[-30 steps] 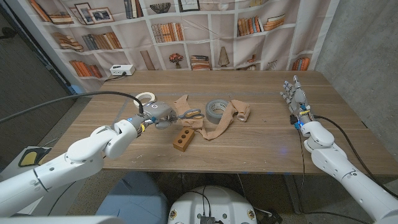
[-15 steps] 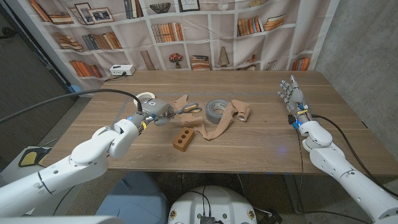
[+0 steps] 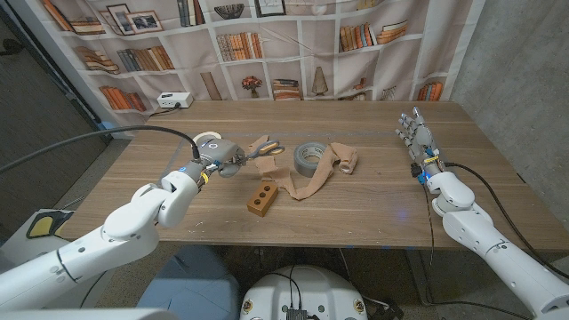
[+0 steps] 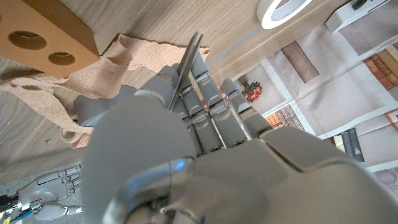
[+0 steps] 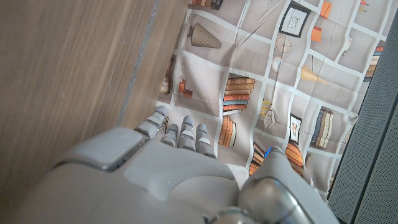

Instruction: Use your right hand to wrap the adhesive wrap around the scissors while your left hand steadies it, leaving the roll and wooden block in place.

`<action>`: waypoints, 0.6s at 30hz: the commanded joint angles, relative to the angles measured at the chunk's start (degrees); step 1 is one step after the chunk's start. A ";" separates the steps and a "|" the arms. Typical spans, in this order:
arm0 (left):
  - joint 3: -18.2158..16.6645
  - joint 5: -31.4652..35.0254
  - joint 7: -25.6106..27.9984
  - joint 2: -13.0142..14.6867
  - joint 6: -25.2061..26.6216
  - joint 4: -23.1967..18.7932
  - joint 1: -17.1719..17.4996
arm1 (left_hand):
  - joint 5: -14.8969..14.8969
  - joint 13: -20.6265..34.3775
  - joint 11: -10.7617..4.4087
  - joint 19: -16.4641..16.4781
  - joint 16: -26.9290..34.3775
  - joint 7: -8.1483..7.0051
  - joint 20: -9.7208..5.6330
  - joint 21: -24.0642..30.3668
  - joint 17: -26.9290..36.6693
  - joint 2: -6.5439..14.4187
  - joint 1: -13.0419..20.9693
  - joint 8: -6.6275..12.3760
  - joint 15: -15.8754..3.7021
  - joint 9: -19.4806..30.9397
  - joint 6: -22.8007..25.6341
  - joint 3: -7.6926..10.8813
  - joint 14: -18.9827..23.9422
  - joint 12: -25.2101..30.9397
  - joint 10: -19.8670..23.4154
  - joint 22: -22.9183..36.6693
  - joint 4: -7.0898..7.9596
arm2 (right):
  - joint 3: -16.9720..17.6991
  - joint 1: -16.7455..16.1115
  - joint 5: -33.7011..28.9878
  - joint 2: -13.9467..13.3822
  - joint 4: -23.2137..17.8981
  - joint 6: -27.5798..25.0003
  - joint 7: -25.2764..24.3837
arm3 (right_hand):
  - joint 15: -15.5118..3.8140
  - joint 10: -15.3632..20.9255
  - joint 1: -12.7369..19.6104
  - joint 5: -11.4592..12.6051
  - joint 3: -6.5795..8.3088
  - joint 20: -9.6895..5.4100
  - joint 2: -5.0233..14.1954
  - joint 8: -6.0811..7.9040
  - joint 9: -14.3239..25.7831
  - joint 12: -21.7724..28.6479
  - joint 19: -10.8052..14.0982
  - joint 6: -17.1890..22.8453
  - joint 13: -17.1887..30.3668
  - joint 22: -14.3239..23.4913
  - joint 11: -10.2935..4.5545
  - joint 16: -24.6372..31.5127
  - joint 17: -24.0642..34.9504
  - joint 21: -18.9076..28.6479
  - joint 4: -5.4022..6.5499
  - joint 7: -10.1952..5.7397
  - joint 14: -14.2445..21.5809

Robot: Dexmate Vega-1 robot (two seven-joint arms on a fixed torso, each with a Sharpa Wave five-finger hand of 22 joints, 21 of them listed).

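**Now: left hand on scissors, right hand idle at far side**

Here the wooden table (image 3: 356, 209) carries all the task items in its left-centre area. A printed bookshelf backdrop (image 3: 293, 49) hangs behind the table.

Left arm (image 3: 116, 236) reaches in from the lower left. Left hand (image 3: 224, 158) has its fingers closed around the scissors (image 3: 265, 149); the yellow-and-grey handles stick out toward the middle of the table. In the left wrist view the metal blades (image 4: 185, 68) run out between the curled fingers (image 4: 205, 81).

Right arm (image 3: 484, 236) lies along the right side of the table. Right hand (image 3: 416, 133) stands with fingers extended and slightly apart, nothing in it, well apart from the other items. The right wrist view shows the back of the same hand (image 5: 168, 168) beside bare wood.

Tan adhesive wrap (image 3: 307, 182) trails loosely across the table from near the scissors, past the grey tape roll (image 3: 309, 157), ending in its small tan roll (image 3: 348, 160). One fold of the wrap lies just beside the wooden block (image 3: 261, 199), which has three round holes in its top face.

White tape ring (image 3: 209, 140) sits just behind the left hand. A small white box (image 3: 174, 100) sits at the table's back left corner.
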 commanded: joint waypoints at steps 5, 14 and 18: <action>0.72 -1.93 1.65 -1.32 4.73 -1.22 0.37 | 0.28 0.64 -0.90 0.27 -0.06 0.64 0.12 0.49 0.25 0.45 0.91 -0.31 -2.60 0.18 0.53 -0.49 3.19 -0.14 1.64 0.25 0.12 | -0.16 -0.26 -1.32 -0.83 -1.21 0.74 -0.19 | -0.35 0.38 1.52 -0.19 0.50 0.32 -0.07 -0.02 0.32 0.26 -0.62 0.06 0.15 0.18 -0.73 0.08 0.15 -0.15 -0.89 -0.10 -0.75; 1.63 -2.09 3.39 -1.62 5.47 -1.50 -0.14 | 0.39 0.83 -0.11 2.65 -0.55 1.32 -3.73 2.44 0.37 0.66 1.28 -1.05 -2.65 0.16 0.62 -0.84 3.29 -0.54 1.85 0.56 0.24 | -0.12 -1.48 -1.72 -1.38 -2.71 1.06 -0.31 | -0.58 0.19 2.89 -0.26 1.08 0.50 0.12 -0.05 0.34 0.15 -1.06 -0.38 0.19 0.18 -1.00 0.02 0.12 -0.23 -1.80 -0.07 -1.13; 1.71 -2.62 4.09 -1.96 5.88 -1.73 -0.05 | 0.38 1.07 0.12 5.12 -0.76 1.47 -4.19 4.46 0.41 0.79 1.35 -1.37 -2.47 0.18 0.76 -1.09 3.41 -0.69 1.84 1.35 0.37 | -0.18 -1.87 -2.05 -1.46 -3.07 1.26 -0.46 | -0.71 0.21 3.36 -0.30 1.27 0.54 0.16 0.00 0.34 0.14 -1.08 -0.36 0.21 0.17 -1.08 0.05 0.11 -0.20 -2.13 -0.10 -1.13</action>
